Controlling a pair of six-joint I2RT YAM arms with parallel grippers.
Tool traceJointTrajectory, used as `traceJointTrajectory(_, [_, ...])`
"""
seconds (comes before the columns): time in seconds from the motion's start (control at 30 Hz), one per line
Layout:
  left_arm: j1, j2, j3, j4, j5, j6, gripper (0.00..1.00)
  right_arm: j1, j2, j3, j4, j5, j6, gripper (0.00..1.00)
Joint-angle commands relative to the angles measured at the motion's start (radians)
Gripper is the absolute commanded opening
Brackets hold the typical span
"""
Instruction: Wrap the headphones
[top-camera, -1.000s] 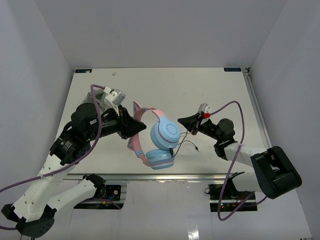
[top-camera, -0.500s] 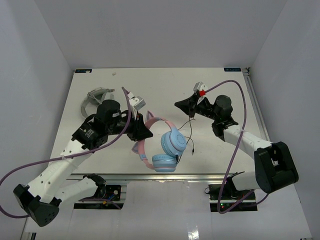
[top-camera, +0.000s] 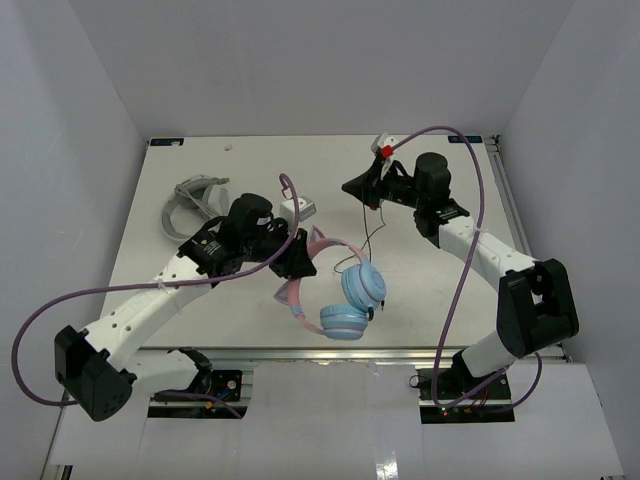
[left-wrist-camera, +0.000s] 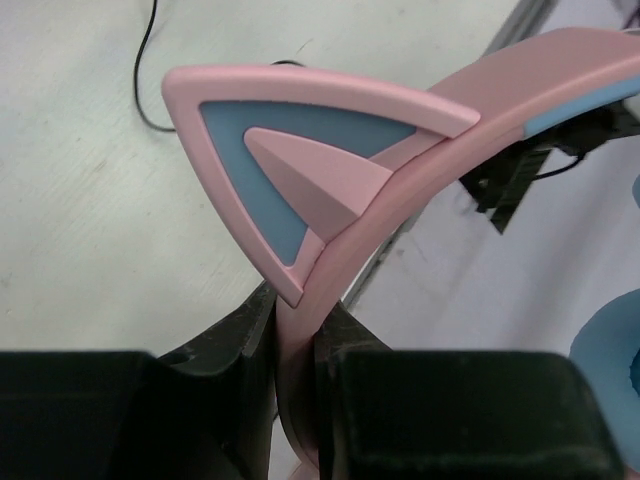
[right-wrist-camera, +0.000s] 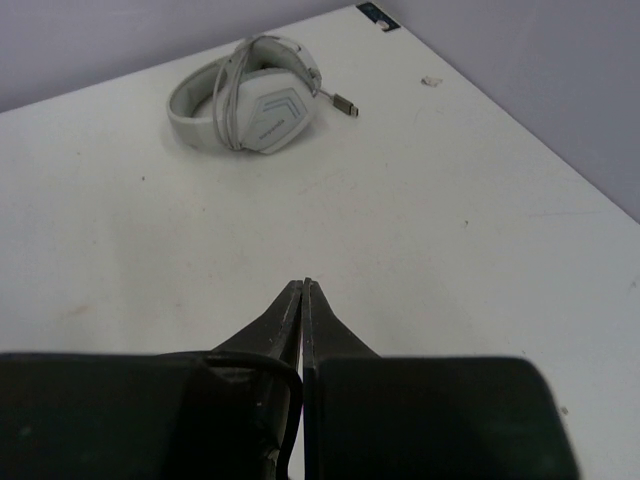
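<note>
Left jaws clamp headphones' (top-camera: 362, 287) headband (left-wrist-camera: 480, 140); right, the cable (top-camera: 372, 235).

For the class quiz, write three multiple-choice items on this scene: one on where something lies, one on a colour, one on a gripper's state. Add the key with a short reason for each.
1. Where on the table does the grey-white headset lie?
A) near the left edge
B) at the near right corner
C) under the right arm

2. What colour are the earcups of the headphones?
A) green
B) light blue
C) black

3. What is the state of the left gripper?
A) open over bare table
B) shut on the grey-white headset
C) shut on the pink headband

Key:
1 A: the top view shows it by the left edge.
2 B: both cups show light blue.
3 C: the left wrist view shows both fingers clamped on the band.
</note>
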Motion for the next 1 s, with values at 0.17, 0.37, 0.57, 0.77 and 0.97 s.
traceJointTrajectory(0.17, [-0.147,0.184,0.164,-0.149,-0.382,0.028,0.00,-0.002,0.034,0.183,-0.271,0.019,-0.090,0.08])
traceJointTrajectory(0.37, [-0.174,0.296,0.231,-0.231,-0.722,-0.029,0.00,0.005,0.006,0.181,-0.332,0.030,-0.103,0.08])
traceJointTrajectory(0.57, [-0.162,0.390,0.253,-0.343,-1.033,-0.157,0.00,0.009,-0.040,0.157,-0.381,0.054,-0.104,0.08])
traceJointTrajectory(0.77, [-0.110,0.450,0.305,-0.465,-1.221,-0.263,0.00,0.014,-0.071,0.168,-0.440,0.029,-0.089,0.08])
traceJointTrajectory(0.97, [-0.045,0.487,0.381,-0.544,-1.311,-0.365,0.00,0.026,-0.115,0.126,-0.408,-0.121,-0.005,0.08])
